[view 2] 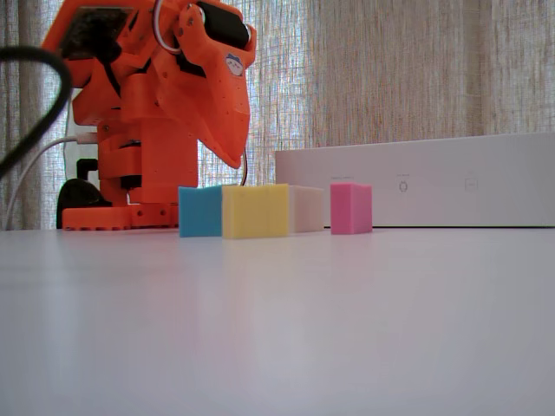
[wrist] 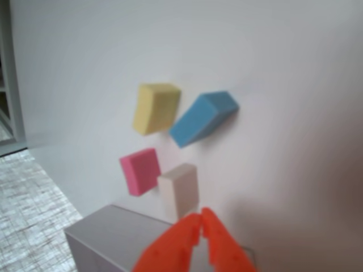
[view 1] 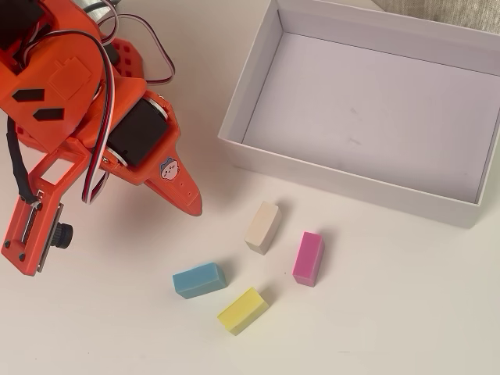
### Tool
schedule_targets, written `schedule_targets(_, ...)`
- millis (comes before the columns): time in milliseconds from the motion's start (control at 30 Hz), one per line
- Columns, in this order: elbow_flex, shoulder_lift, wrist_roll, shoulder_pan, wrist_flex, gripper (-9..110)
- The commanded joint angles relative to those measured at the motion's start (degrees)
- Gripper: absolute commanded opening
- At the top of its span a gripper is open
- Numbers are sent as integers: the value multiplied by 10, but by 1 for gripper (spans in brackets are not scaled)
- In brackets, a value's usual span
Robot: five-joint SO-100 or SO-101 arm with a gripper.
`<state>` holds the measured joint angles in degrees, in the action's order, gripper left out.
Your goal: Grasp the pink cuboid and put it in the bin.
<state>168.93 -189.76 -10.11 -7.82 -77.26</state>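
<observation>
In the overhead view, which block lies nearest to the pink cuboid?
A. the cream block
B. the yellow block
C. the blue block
A: in the overhead view the cream block lies just left of the pink cuboid, apart from it; the others lie farther.

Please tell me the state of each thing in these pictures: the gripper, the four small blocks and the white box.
gripper: shut, holding nothing, raised off the table
pink cuboid: lying on the table, outside the bin, not grasped
cream block: on the table, untouched
blue block: on the table, untouched
yellow block: on the table, untouched
bin: open on top, nothing inside
</observation>
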Motion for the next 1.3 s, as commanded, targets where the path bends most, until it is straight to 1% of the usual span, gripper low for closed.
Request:
schedule_targets(0,-2,1,-3,5,9,-8)
schedule_targets(967,-2,1,-5,4,9,-8)
schedule_targets(1067,-2,1,-11,2,22,-8)
schedule_targets(1167,-21,9,-14,-4,37,-8)
schedule_targets(1267,-84,62,-18,-28,40,-7)
